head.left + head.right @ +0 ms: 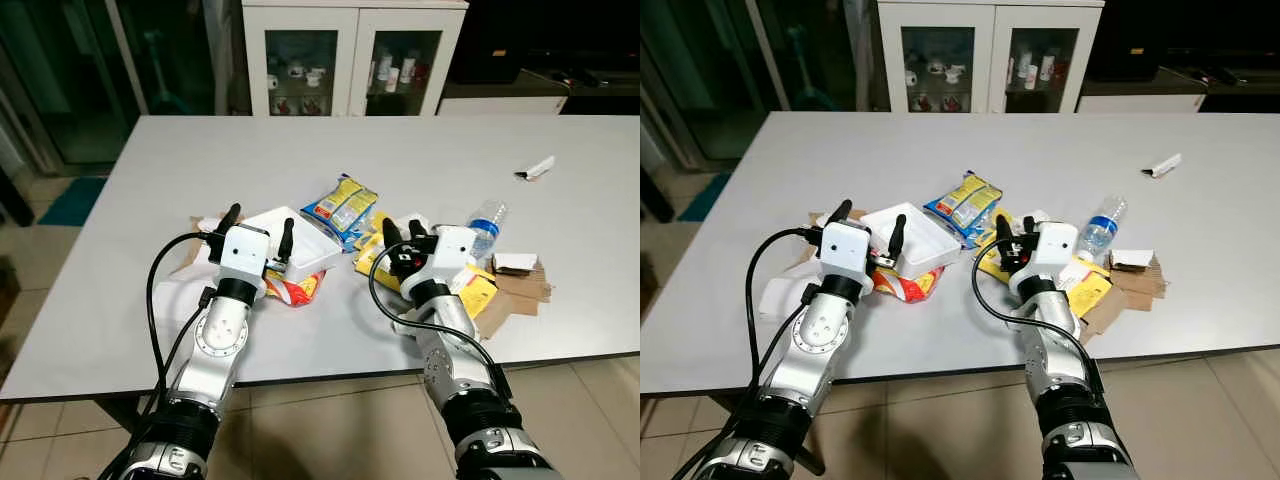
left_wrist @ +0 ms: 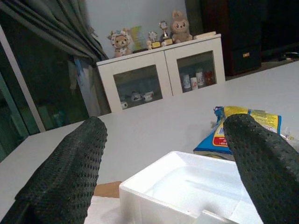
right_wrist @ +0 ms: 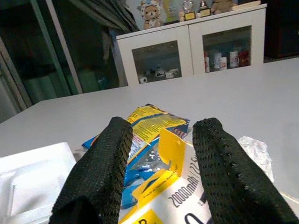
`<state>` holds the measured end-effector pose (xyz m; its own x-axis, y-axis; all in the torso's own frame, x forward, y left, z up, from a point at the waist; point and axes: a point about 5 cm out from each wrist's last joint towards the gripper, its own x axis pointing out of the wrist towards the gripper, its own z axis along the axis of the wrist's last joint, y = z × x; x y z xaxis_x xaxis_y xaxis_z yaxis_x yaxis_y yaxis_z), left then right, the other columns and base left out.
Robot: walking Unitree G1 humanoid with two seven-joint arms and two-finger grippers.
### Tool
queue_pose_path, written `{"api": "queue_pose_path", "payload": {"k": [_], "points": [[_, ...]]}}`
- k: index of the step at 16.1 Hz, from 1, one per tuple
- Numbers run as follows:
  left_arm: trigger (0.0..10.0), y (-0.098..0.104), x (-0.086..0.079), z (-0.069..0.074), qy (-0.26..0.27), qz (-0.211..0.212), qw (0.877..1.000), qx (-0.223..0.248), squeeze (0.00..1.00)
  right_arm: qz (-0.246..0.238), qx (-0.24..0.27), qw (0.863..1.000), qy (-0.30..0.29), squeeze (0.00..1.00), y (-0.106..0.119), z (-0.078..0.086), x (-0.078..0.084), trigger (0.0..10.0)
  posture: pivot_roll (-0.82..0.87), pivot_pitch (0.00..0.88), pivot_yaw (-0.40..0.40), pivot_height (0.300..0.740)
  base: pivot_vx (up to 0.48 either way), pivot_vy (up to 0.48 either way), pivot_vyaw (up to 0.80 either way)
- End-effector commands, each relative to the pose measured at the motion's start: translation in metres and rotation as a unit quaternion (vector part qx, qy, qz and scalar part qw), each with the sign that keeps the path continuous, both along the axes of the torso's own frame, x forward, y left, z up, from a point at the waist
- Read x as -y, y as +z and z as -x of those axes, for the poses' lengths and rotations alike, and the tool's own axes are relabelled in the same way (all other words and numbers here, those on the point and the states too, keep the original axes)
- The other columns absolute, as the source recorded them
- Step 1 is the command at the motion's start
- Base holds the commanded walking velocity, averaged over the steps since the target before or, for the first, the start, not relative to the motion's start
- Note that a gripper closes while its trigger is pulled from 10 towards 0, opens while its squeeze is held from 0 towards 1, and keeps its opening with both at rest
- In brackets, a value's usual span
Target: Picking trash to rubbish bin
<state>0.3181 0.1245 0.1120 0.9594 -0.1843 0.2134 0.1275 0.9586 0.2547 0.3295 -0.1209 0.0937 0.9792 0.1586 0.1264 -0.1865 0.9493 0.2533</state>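
Left gripper [image 1: 258,232] hovers above foam tray [image 1: 300,240].

Both arms reached forward. The left gripper [image 1: 258,233] had its fingers spread wide; the right gripper [image 1: 403,234] stood narrowly parted.

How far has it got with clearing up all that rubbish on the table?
Nothing looks binned yet. The left gripper is open above the white foam tray, and the right gripper is open over the yellow packet, neither gripping. Still left on the table: the snack bag, plastic bottle, cardboard scraps and a small wrapper.
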Motion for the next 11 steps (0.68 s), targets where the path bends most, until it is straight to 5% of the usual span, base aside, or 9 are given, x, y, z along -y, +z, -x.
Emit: {"api": "queue_pose_path", "payload": {"k": [1, 11], "points": [[10.0, 0.0089, 0.0049, -0.0038, -0.014, -0.003, 1.0, 0.012, 0.0, -0.002, -0.002, 1.0, -0.014, 0.0, -0.002, 0.0005, 0.0066, 10.0, 0.1, 0.0, 0.001, 0.74, 0.0, 0.0, 0.0], [10.0, 0.0069, 0.0036, -0.0047, -0.037, -0.019, 0.999, -0.003, 0.0, -0.007, -0.006, 0.999, -0.039, 0.0, -0.0052, 0.0, 0.0097, 10.0, 0.1, 0.0, 0.065, 0.74, 0.0, 0.0, 0.0]]}}
